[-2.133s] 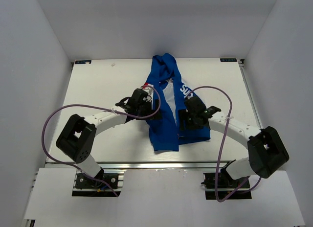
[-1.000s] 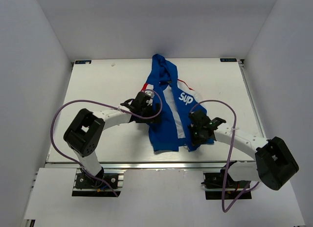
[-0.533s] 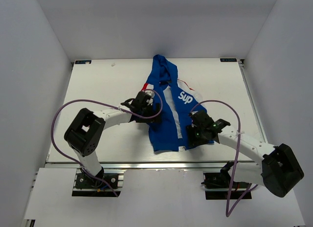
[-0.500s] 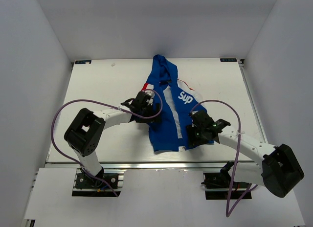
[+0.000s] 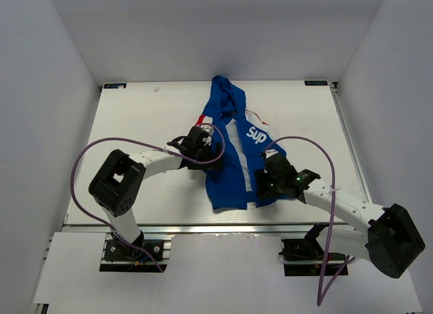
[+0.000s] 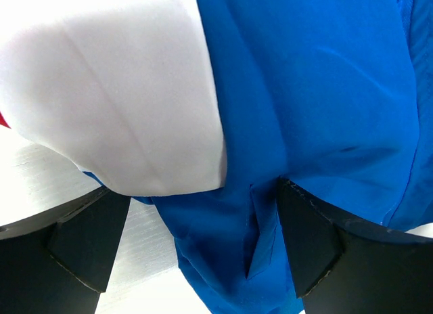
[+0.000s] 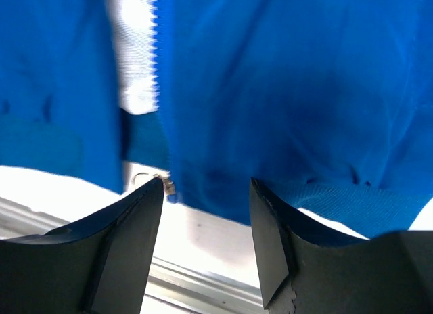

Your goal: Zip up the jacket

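The table (image 5: 135, 118) carries one jacket (image 5: 229, 175), lying open near the middle with its hood towards the far edge and its hem towards me. The white "Sup" lettering (image 5: 256, 134) shows on the panel to the right, and a strip of white lining runs down the centre between the two blue fronts.

I have two arms in play, both bent inward at the elbow and reaching low over the cloth. The left gripper (image 5: 212, 153) sits on the jacket's left edge, about halfway down. Through its wrist camera I see both fingers (image 6: 84, 243) spread wide, with blue fabric and a fold of white lining bulging up between them. I cannot tell whether the pads are pressing on the cloth.

The right gripper (image 5: 262, 190) is down at the hem of the right front panel, close to the rail (image 5: 223, 228) at the near edge. Its two fingers (image 7: 128, 250) are also parted, straddling the blue hem without closing on it. The zipper teeth (image 7: 157, 53) run up the panel's edge, and a small metal zipper piece (image 7: 166, 186) lies just beside the left fingertip, at the bottom of the teeth.

Two purple cables (image 5: 88, 158) loop out, one from each arm.
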You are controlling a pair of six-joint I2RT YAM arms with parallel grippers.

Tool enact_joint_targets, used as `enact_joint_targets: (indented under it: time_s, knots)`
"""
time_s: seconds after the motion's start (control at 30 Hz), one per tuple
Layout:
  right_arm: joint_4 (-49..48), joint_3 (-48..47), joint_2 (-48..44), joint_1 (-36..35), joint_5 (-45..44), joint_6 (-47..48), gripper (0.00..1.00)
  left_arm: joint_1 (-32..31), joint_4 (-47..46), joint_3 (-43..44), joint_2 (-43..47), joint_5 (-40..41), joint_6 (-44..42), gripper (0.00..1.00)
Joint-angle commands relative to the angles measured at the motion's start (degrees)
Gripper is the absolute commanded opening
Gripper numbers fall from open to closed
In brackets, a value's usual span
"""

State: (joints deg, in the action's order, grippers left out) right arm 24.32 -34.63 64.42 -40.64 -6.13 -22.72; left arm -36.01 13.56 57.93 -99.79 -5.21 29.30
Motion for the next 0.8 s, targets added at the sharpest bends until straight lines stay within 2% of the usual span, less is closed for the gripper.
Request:
enact_joint_targets:
  time_s: [0.0,0.2,0.43,0.77]
  knots:
    - [-3.13,2.10,1.05,-0.49,-2.74,-1.10,0.59,-0.11,0.41,0.52,2.05,-0.24,-0.73,0.98]
    - [-6.47,4.83,2.28,-1.80,-3.71,-3.20,0.58,-0.11,0.32,0.43,2.06,-0.24,-0.65,0.98]
    - [-5.24,5.80,5.44,-6.29,-6.87,-6.46,0.58,-0.11,0.59,0.69,1.88,-0.24,-0.73,0.98]
    - [2.83,3.35,12.91,-13.14,-15.75,-17.26,0.60,-0.11,1.20,0.78,2.40,0.38,-0.82,0.98]
